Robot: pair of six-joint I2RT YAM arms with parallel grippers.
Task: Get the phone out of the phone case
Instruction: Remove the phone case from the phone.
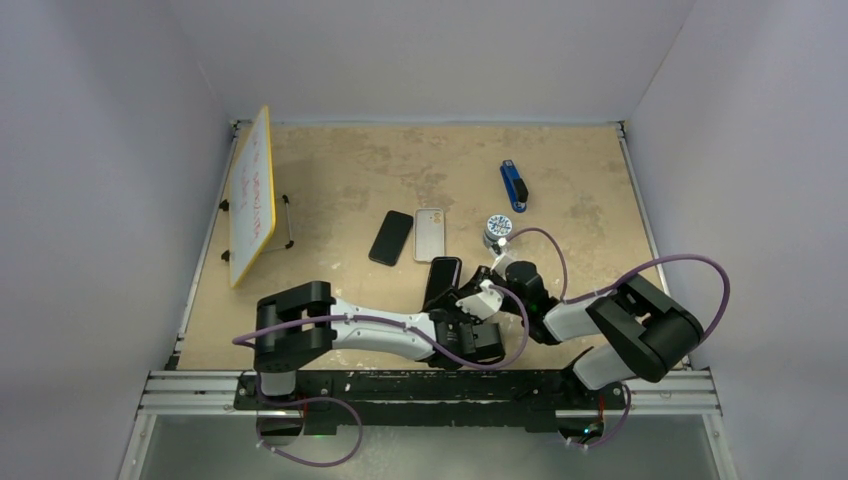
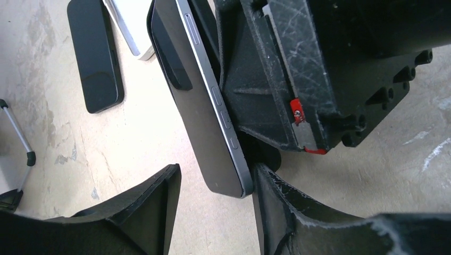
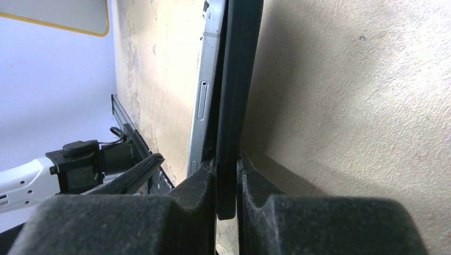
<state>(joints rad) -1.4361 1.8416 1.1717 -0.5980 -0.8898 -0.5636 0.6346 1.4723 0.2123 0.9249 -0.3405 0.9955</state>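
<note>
A dark grey phone (image 1: 441,278) is held tilted above the table, partly out of its black case. In the left wrist view the phone (image 2: 202,106) shows its metal side with buttons. My left gripper (image 2: 217,172) is open around the phone's lower corner, and its right finger (image 2: 287,212) touches the phone's edge. In the right wrist view my right gripper (image 3: 226,164) is shut on the thin black case (image 3: 236,95), with the phone's silver edge (image 3: 205,101) just left of the case. In the top view the left gripper (image 1: 462,303) and right gripper (image 1: 488,280) meet at the phone.
A black phone (image 1: 391,237) and a light grey phone case lie flat behind. A round tin (image 1: 497,228) and a blue stapler (image 1: 513,185) sit at the right back. A small whiteboard (image 1: 251,195) stands on its stand at the left.
</note>
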